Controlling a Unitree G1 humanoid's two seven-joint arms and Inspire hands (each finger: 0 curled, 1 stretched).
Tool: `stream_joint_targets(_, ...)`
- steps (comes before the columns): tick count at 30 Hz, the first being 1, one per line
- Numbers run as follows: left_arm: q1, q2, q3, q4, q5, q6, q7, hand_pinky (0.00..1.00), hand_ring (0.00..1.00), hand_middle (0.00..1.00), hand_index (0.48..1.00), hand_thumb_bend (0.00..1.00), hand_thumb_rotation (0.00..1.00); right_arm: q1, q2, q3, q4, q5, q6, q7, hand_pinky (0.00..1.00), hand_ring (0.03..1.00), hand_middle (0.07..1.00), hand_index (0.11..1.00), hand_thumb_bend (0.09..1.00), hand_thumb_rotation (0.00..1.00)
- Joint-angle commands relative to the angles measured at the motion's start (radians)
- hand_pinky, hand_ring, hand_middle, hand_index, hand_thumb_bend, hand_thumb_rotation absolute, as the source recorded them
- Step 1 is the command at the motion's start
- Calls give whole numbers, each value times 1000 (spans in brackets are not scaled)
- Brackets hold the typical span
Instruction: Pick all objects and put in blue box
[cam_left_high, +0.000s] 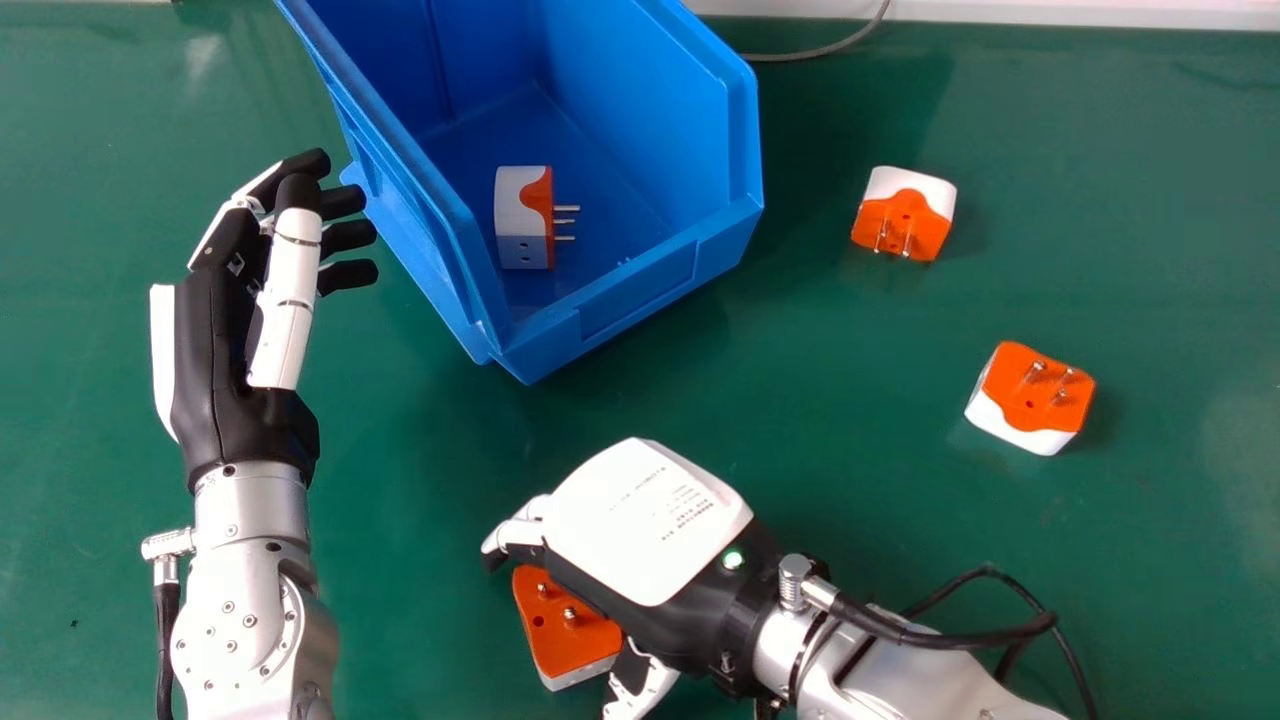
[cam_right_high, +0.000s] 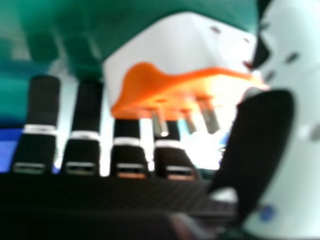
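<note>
Right up close, the robot's right hand (cam_left_high: 640, 525) is palm down over the nearest plug adapter (cam_left_high: 568, 630), which sits on the green table (cam_left_high: 850, 420) with its orange pinned face up. In the right hand view the fingers of the right hand (cam_right_high: 86, 127) are almost straight and the thumb stands away from them, so the hand is well open; the adapter lies in the gap between them, its pins showing, though whether anything touches it I cannot tell.

A little farther out, over to the right, a second plug adapter (cam_left_high: 1035, 395) rests on the table, orange side and pins upward. Across from it, the left hand (cam_left_high: 215, 350) is just beside the left wall of the blue box (cam_left_high: 640, 290). Its fingers are curled inward, the white thumb runs alongside them, and it has hold of nothing.

Inside the box, on the floor toward the near end, a white and orange plug adapter (cam_left_high: 522, 220) lies with its pins pointing right. Well to the right of the box, another plug adapter (cam_left_high: 903, 222) is on the table, orange pinned face turned toward the near side. Farthest away, a grey cable (cam_left_high: 830, 48) curves along the back.
</note>
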Motion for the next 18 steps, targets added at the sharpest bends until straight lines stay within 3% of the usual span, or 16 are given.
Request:
stream_joint_targets(1,1,7,2,-12,4,-14,2,592,649,680,719,551,685,-8,-4,6,28,-9,-4,-19,497,643,731,702,664,93)
stream_joint_targets(5,1,5,4,-17,-3,-8,-1,594,650,681,720,550,685,-12,0,10,50,-4,-15,-41,488,628,715,661,633,99)
stream_joint_targets(14,-4,5,5,-5,-2,-22,-1,595,651,683,721,551,684,-16,12,18,119,7,-55,-145,463,594,678,601,589,107)
stream_joint_targets(18,-3,5,5,-4,-2,-20,-1,594,651,682,721,551,681,-26,6,38,152,-31,-66,-216,451,577,643,578,576,85)
